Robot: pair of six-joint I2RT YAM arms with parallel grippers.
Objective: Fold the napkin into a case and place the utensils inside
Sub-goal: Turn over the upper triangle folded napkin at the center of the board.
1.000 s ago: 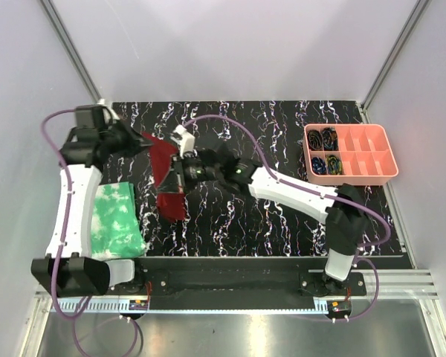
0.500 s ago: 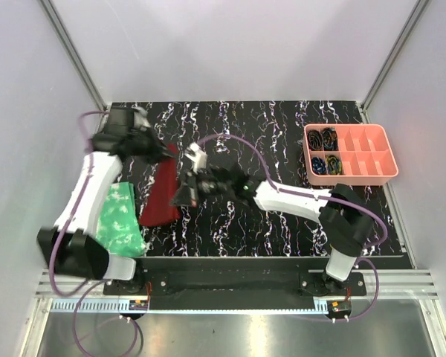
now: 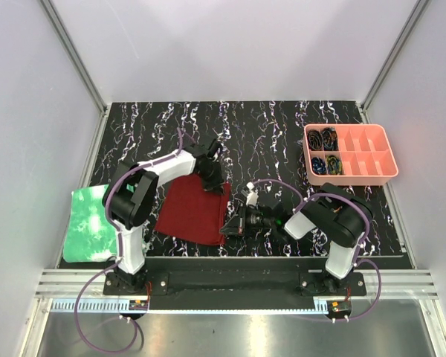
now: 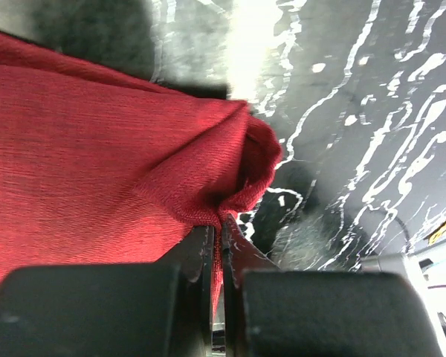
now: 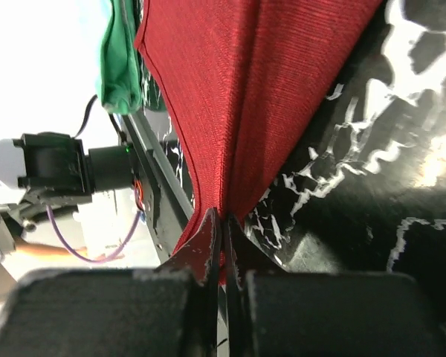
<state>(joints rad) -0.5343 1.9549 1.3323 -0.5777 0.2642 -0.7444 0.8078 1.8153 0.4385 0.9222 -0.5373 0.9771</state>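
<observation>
The napkin (image 3: 193, 212) lies toward the table's (image 3: 282, 141) near-left corner. The left gripper (image 3: 213, 184) pinches its far-right corner and the right gripper (image 3: 227, 229) its near-right one. Best to move both together, with the edge taut.

The dark red soft cloth napkin (image 3: 192, 217) has its far right corner hidden under the left gripper (image 3: 213, 183), its near right corner under the right gripper (image 3: 225, 229); both wrist views crop it. Dark coiled items (image 3: 324, 139) in the pink plastic tray (image 3: 357, 178) are too small to identify.
</observation>
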